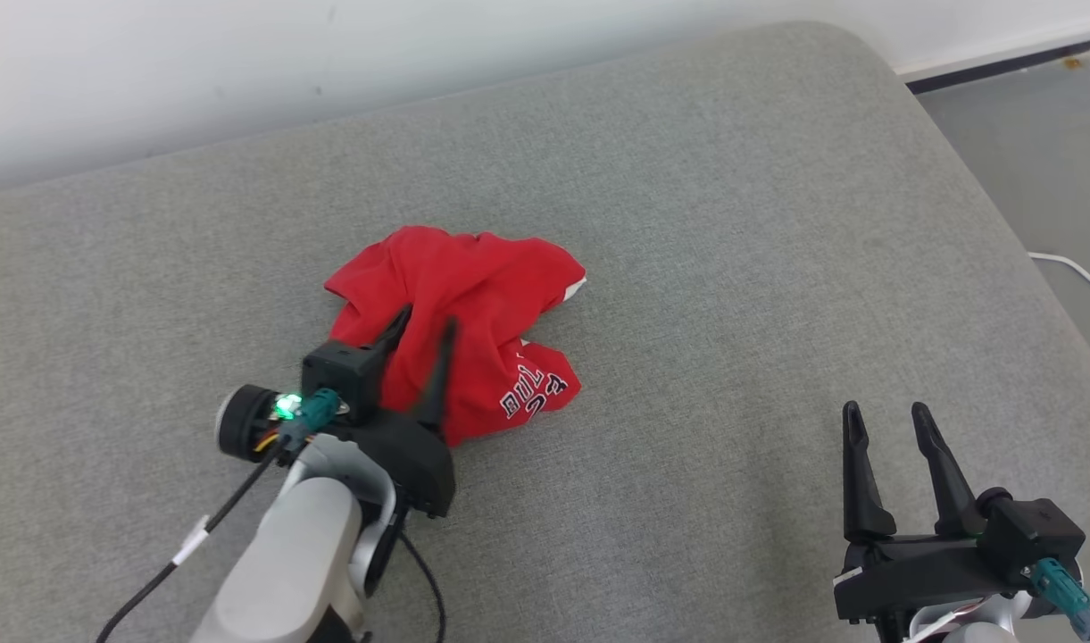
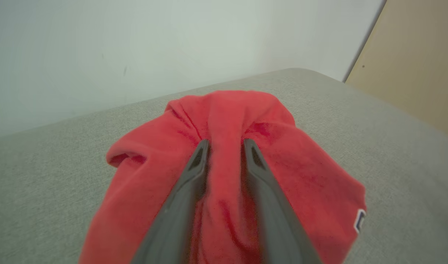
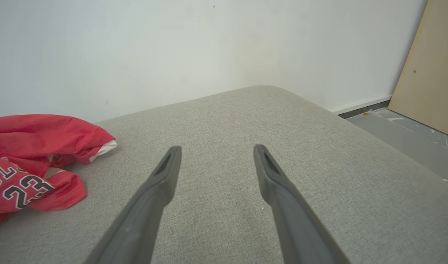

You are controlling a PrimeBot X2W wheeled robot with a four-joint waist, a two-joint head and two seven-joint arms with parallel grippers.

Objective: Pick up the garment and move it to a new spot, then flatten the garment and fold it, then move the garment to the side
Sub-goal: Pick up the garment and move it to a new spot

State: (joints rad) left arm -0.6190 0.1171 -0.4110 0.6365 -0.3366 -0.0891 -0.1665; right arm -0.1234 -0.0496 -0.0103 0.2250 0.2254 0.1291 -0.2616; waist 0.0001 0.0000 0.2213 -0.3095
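1. Head view: red garment (image 1: 482, 277) sits crumpled in a heap, roughly mid grey cushion (image 1: 732, 223), a bit left of centre.
2. L gripper (image 1: 427, 320) is right on the heap from the near side, both dark fingers lying on the red cloth, tips up near the middle of the pile.
3. Left wrist view, close up: L gripper (image 2: 225, 141) has its jaws drawn in on a raised ridge of garment (image 2: 301, 172). Cloth fills the gap between them and bulges up past the tips.
4. Fabric spreads out either side of the fingers and drapes down onto the cushion.
5. White-and-dark lettering (image 1: 531, 390) shows on the near-right lobe of the heap. From the right wrist view it reads as a number 23 (image 3: 25, 185) w/ part of a word above it.
6. R gripper (image 1: 886, 408) is at lower right, well apart from the garment, fingers pointing up-frame over bare cushion.
7. Right wrist view: R gripper (image 3: 216, 146) has its jaws wide apart, nothing between them, just grey weave below. Garment (image 3: 44, 135) is off at the left edge there, a white trim strip poking out on its right side.
8. Green light (image 1: 286, 406) is glowing on the L wrist.
9. Bkgd: white wall (image 1: 241, 62) behind the cushion, grey floor (image 1: 1044, 134) off the right end w/ a white cable (image 1: 1076, 268) lying on it, and a pale wood panel (image 3: 433, 73) leaning at far right.
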